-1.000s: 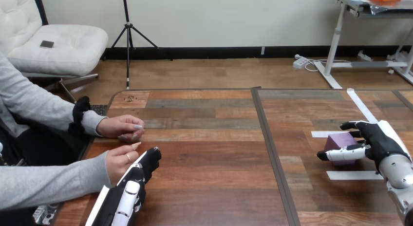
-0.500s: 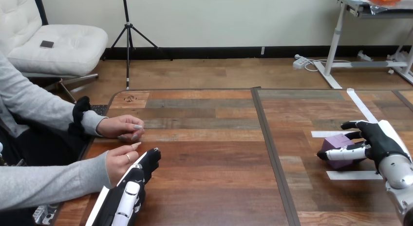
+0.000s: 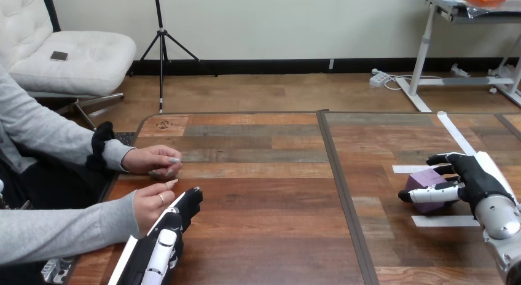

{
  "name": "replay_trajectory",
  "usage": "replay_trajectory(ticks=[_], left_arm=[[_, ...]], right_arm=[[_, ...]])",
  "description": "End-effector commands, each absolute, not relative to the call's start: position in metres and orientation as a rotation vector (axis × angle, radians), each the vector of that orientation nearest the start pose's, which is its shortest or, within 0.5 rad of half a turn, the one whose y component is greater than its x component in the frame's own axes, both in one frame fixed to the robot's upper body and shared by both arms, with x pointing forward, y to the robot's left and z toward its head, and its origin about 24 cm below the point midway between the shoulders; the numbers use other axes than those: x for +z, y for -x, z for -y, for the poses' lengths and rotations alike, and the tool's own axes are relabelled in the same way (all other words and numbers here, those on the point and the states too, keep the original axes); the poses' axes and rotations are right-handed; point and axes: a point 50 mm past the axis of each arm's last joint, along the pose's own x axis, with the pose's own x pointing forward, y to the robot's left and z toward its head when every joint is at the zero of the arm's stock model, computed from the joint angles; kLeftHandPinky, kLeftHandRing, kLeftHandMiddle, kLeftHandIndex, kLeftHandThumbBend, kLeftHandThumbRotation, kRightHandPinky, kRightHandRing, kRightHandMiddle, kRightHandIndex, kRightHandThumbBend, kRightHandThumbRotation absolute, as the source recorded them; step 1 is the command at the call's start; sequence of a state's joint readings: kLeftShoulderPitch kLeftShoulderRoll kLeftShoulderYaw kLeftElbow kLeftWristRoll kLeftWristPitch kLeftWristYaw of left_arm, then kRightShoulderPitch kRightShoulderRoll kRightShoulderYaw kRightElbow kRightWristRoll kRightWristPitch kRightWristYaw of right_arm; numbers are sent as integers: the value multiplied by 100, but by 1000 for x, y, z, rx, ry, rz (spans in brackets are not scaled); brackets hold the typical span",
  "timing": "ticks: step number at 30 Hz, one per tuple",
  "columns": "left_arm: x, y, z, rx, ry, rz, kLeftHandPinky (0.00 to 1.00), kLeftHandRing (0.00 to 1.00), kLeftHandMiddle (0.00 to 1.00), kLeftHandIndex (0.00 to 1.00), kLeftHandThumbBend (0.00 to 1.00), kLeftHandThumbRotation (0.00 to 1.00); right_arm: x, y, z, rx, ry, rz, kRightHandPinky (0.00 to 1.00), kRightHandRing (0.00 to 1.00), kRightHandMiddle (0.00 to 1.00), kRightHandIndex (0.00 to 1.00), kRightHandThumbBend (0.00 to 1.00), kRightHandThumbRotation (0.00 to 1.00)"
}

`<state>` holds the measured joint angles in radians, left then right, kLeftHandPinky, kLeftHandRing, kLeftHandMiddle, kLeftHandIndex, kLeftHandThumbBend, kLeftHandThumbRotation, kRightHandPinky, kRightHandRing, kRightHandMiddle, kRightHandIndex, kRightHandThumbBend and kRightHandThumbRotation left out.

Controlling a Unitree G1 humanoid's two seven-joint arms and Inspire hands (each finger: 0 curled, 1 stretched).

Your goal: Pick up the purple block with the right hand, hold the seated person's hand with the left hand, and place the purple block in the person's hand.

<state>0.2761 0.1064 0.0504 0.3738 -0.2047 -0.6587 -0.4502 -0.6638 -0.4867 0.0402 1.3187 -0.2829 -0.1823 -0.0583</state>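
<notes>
The right robot hand (image 3: 478, 177) holds thumb and fingers open round the purple block (image 3: 426, 181), far right of the person's nearer hand (image 3: 149, 205), which the straight-fingered left robot hand (image 3: 169, 233) flanks.

A pale wall (image 3: 276, 21) with dark skirting (image 3: 276, 66) meets a wooden floor (image 3: 276, 91). A white cushioned chair (image 3: 74, 58), a black tripod (image 3: 161, 45) and what seems a white desk frame (image 3: 423, 58) stand beyond the wooden table (image 3: 270, 174).

The block (image 3: 424, 179) sits between the right hand's (image 3: 476, 177) open fingers; the person's near hand (image 3: 150, 206) lies just left of the left hand (image 3: 163, 239).
</notes>
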Motion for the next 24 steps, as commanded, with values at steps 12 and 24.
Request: replay_trajectory(ticks=[12, 24], left_arm=[[-15, -178, -186, -236, -15, 121, 100, 95, 93, 89, 53, 100], [-15, -177, -186, -220, 30, 121, 100, 96, 93, 88, 55, 100]], right_arm=[[14, -329, 285, -136, 730, -420, 60, 63, 66, 69, 94, 0], [15, -329, 287, -137, 775, -426, 52, 55, 59, 61, 89, 0]])
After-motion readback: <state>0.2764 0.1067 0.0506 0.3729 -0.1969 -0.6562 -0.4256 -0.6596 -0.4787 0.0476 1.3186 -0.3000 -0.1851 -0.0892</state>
